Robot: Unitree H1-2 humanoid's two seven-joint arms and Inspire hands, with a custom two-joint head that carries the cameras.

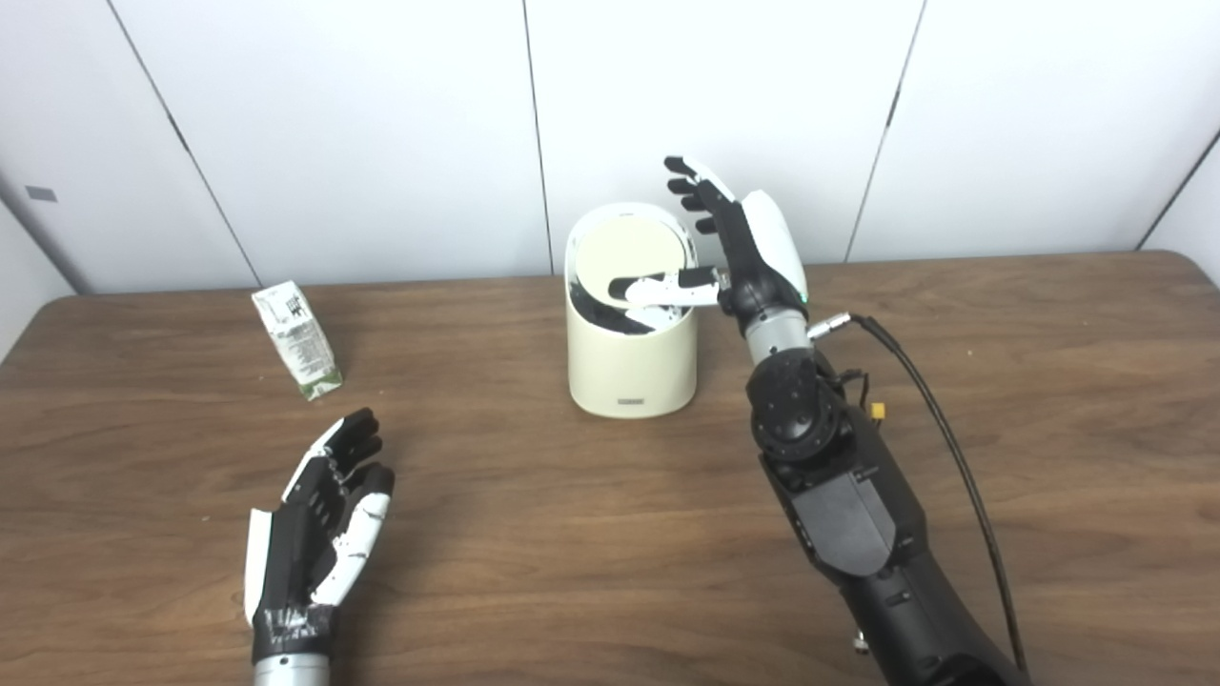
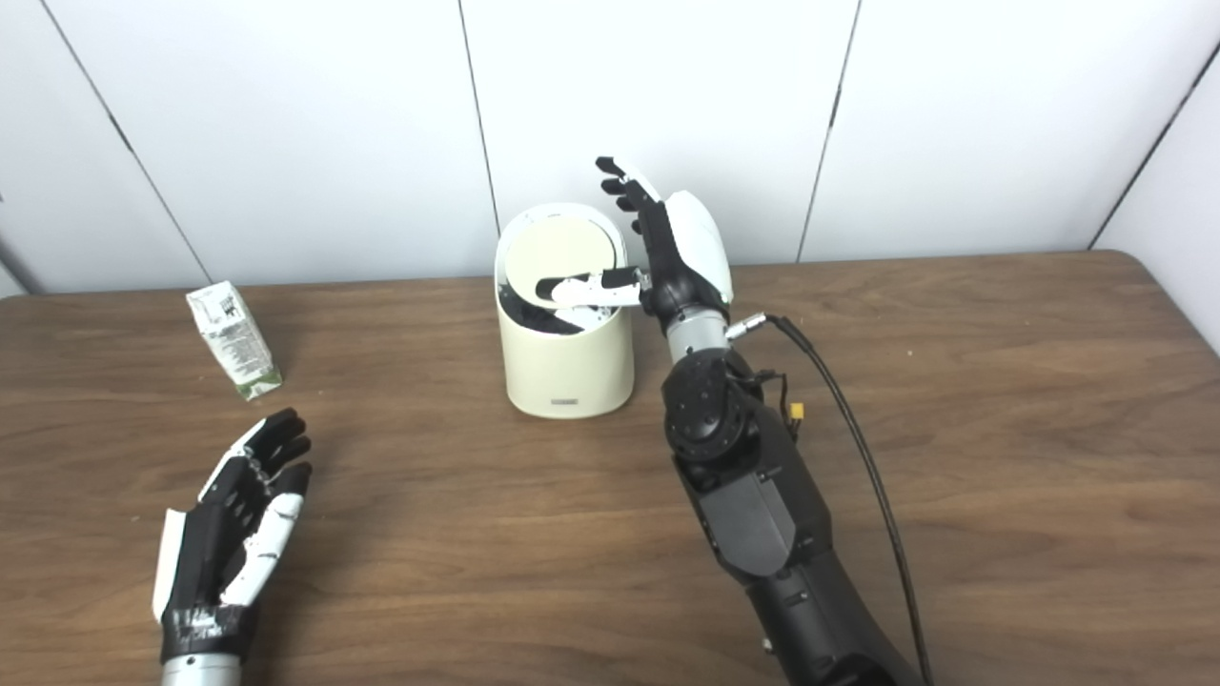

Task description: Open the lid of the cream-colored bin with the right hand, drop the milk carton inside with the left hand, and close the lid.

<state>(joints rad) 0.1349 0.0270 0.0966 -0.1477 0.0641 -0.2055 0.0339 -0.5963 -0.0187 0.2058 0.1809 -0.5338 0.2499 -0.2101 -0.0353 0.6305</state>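
A: Where's the milk carton (image 1: 297, 339)?
B: Left of centre on the desk (image 1: 610, 534), well apart from the cream-colored bin (image 1: 631, 367).
A: Hands?
B: Left hand (image 1: 319, 519) spread, empty — right hand (image 1: 739, 252) spread, thumb across the tilted lid (image 1: 631, 255).

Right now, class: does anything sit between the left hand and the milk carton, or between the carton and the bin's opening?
Nothing lies between the left hand and the milk carton; only bare table. At the bin, the lid is tilted up, and the right hand's thumb reaches across the opening.
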